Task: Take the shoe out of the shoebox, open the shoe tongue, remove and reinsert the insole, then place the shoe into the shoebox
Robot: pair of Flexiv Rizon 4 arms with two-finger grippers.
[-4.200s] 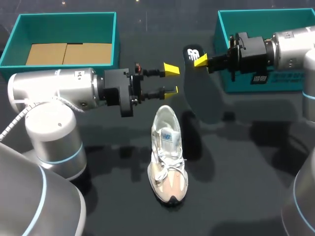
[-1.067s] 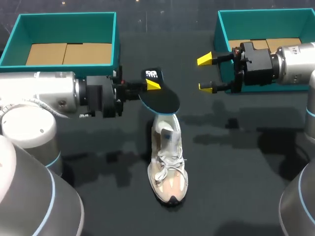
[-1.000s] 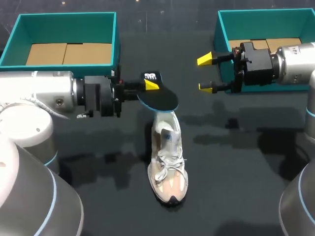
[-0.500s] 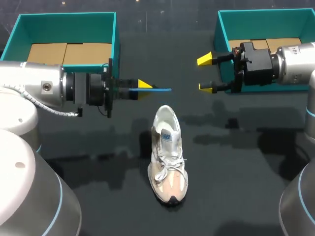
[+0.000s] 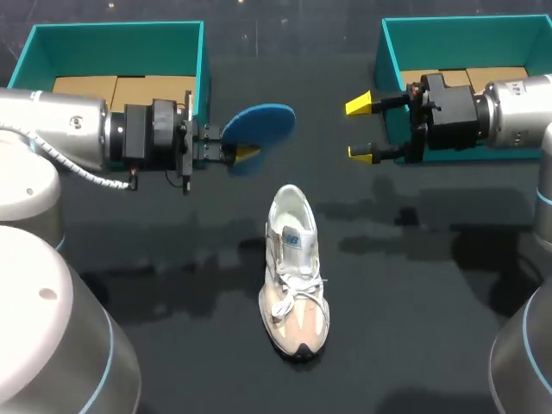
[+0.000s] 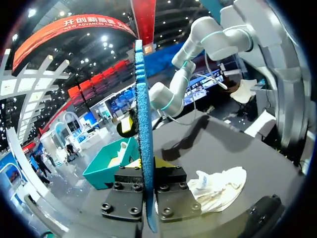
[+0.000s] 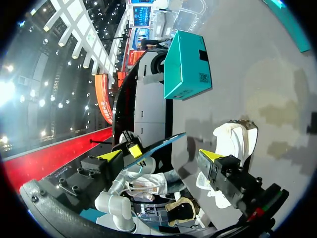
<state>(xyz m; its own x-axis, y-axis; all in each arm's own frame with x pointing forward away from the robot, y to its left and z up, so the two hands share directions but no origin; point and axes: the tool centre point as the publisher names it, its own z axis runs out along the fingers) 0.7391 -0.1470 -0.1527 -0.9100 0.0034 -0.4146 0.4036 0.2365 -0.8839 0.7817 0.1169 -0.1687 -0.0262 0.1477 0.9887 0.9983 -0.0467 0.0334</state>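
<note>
A: Where is the insole (image 5: 259, 123) now?
B: In the left gripper (image 5: 242, 153). Its jaws are clenched on it near the middle of its length. The rest sticks out up and down past them, in the air above the table (image 5: 172, 285), blue side toward me.
A: And the shoe (image 5: 293, 272)?
B: It stands on the table, outside the left box (image 5: 116, 47) and the right box (image 5: 466, 43), just nearer to me than the insole. Its heel points to the far side, its toe to me.
A: So the two long axes do not agree?
B: No. The insole stands steeply, its length running up and down, and the shoe runs from far to near. I think the insole must be turned into the shoe's line, and the blue side turned down, before it can enter the opening.
A: And the right gripper (image 5: 360, 129)?
B: Its jaws are released, with nothing between them. It hangs before the right box, well apart from the shoe. The left one is nearer to the heel.
A: Then the left arm does the inserting?
B: Probably. The shoe looks light and may slide when pushed, so the right one may have to hold it.
</note>
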